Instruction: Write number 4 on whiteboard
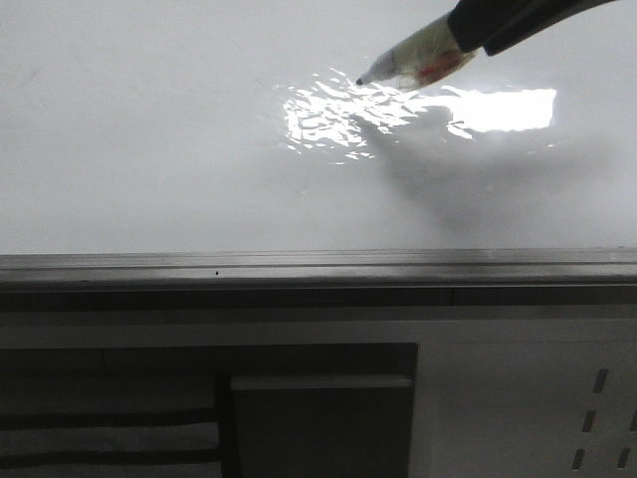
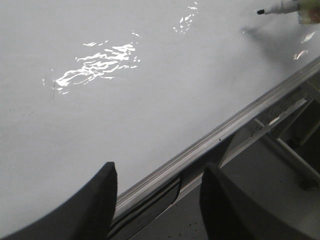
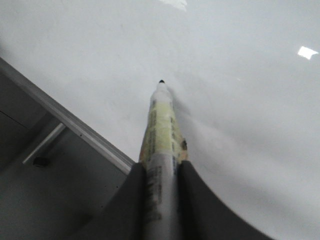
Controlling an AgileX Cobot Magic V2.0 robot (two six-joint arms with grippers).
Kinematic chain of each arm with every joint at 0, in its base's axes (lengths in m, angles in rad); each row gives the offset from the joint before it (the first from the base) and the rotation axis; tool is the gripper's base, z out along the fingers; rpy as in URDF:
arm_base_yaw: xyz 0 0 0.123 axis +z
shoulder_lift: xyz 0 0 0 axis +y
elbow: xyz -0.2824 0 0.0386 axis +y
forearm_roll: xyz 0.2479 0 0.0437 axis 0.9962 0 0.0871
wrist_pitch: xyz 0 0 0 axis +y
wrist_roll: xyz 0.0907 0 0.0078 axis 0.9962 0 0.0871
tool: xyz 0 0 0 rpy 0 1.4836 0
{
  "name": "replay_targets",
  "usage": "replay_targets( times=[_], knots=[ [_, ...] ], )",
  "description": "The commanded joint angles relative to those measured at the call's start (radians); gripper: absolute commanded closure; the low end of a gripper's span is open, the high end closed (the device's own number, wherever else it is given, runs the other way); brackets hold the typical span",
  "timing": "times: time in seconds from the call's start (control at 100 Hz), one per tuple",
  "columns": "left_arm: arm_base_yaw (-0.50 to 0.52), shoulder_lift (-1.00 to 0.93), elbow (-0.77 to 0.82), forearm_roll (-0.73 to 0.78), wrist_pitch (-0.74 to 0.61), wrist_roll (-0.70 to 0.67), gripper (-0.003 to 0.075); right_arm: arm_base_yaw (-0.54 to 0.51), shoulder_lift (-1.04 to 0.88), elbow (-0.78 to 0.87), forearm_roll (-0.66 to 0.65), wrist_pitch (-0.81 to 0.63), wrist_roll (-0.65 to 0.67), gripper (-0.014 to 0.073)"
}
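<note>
Beneath right pincer [image 3: 161, 200] — clamped marker [image 3: 161, 135], whiteboard [image 1: 149, 149] unmarked

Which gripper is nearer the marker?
Right: the right gripper is clamped on the marker. The left gripper is empty, far off over the whiteboard's rail.

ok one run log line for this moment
right gripper: shut on taped marker | tip above glossy white whiteboard | no ink visible | left gripper: open, empty
</note>
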Motion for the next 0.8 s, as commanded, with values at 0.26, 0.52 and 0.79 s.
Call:
replay_targets(
  times=[0.26,0.52,0.79],
  knots=[
    [0.001,0.000,-0.026,-0.040,-0.064,-0.008,0.0377,0.013,0.092,-0.027,0.008,-0.043,-0.011,0.0640],
    [0.001,0.000,-0.026,-0.040,-0.070,0.001,0.0377,-0.097,0.002,-0.027,-0.053,0.065,0.030,0.0640],
    [0.001,0.000,-0.026,-0.038,-0.075,0.001,0.0377,-0.057,-0.077,-0.029,-0.008,0.044,0.019,0.0640]
  ],
)
